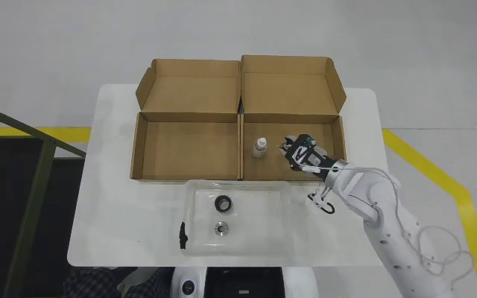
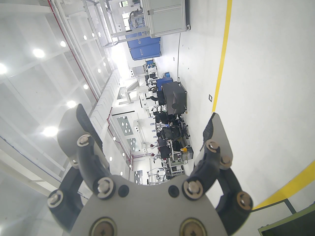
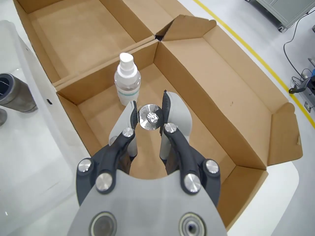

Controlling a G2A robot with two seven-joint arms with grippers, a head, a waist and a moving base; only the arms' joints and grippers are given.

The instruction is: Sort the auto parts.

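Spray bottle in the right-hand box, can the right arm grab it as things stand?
Probably not yet. The right gripper hangs close beside the spray bottle over the same box with nothing between them, but it is shut on a round metal part.

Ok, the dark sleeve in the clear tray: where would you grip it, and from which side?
Across its outer wall, coming straight down. The dark sleeve stands on end in the clear tray, bore up, so its round sides are free, while the tray's walls would likely hinder a sideways approach.
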